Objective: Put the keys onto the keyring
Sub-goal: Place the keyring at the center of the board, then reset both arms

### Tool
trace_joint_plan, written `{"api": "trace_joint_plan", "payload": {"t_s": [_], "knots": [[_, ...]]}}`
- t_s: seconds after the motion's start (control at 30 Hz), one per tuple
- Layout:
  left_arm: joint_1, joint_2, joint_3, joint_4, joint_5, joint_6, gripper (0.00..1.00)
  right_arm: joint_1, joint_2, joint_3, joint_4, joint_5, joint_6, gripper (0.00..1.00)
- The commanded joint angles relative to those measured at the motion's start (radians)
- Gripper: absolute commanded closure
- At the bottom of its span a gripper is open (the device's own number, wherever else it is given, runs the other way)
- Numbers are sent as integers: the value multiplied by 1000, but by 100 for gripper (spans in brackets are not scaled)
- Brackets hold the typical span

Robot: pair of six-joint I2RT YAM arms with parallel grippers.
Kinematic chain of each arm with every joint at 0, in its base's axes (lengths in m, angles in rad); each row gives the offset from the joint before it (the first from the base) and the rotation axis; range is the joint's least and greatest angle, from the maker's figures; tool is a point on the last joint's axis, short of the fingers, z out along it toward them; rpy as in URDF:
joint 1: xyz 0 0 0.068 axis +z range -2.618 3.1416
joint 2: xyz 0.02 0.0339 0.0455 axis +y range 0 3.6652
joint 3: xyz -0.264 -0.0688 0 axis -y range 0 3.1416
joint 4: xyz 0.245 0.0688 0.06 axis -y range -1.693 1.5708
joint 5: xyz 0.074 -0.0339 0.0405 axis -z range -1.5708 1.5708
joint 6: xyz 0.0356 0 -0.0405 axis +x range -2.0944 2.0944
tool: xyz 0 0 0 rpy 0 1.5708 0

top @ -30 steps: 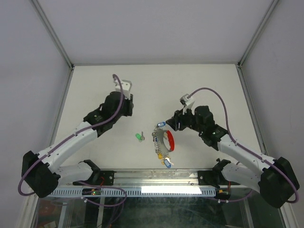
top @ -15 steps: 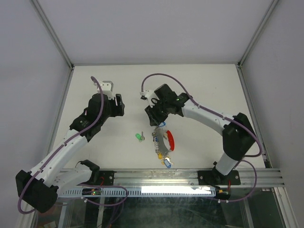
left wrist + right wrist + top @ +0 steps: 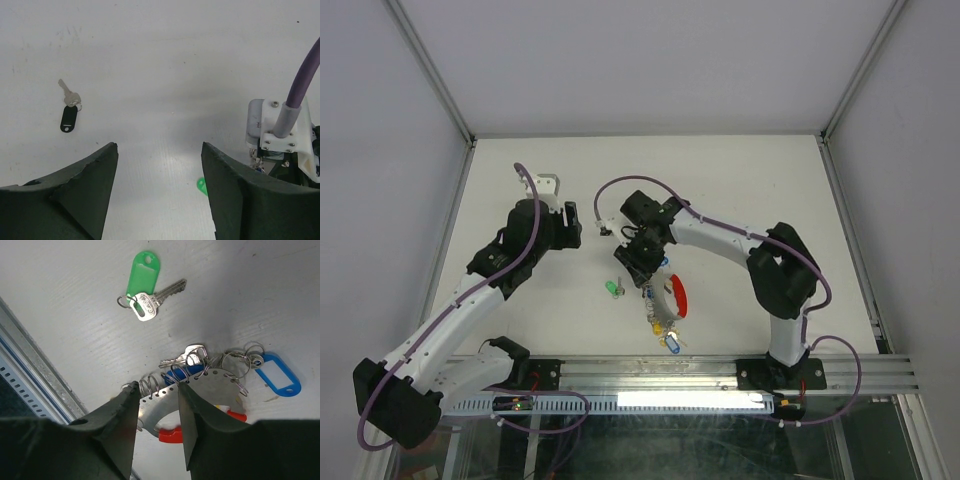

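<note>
The keyring is a curved silvery plate with wire rings, a red arc and a blue-framed tag; it lies on the white table at the front centre. My right gripper hangs open right over it, one finger beside the plate's end and the other over the plate. A key with a green tag lies loose just left of the bunch. Another key with a black tag lies apart on the table. My left gripper is open and empty above bare table.
A metal rail runs along the table's near edge, close in front of the keyring. The right arm's wrist camera and purple cable stand close to my left gripper's right finger. Grey walls enclose the table on three sides.
The right arm has swung from the right side across to the keyring and lowered over it, its jaws narrowing a little. The left gripper has opened and drawn back to the left.
</note>
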Motion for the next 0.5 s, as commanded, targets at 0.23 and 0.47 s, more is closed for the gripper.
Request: {"api": "trace_joint_plan", "payload": {"t_s": [0.23, 0.47], "knots": [[5, -121, -23, 36, -93, -2, 1, -33, -561, -430, 636, 296, 242, 22], [5, -245, -56, -7, -222, -78, 1, -36, -1041, -762, 854, 466, 309, 11]]}}
